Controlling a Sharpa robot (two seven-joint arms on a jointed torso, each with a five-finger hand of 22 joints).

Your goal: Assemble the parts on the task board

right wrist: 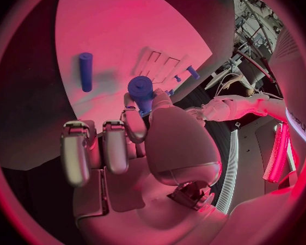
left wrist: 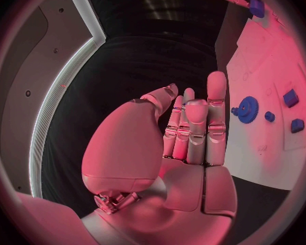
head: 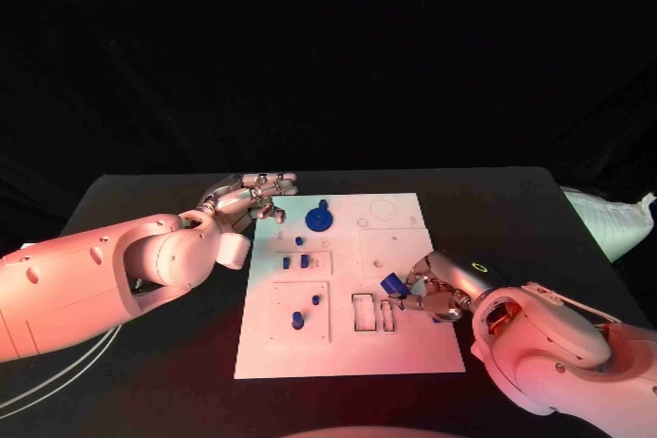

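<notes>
The right hand (head: 436, 284) is pinching a small blue part (head: 393, 283) in its fingers over the task board (head: 349, 352). The left hand (head: 251, 199) is hovering at the board's far left corner near the blue gear (head: 319, 217), fingers straight, together, holding nothing.

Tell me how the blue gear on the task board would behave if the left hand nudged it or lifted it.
The blue gear lies flat on the task board, so a nudge would probably slide it rather than roll or tip it. It looks like small rigid plastic, so likely light and stiff. Its toothed rim should give fingers some purchase, though the open left hand beside the board might struggle with so thin a disc.
</notes>
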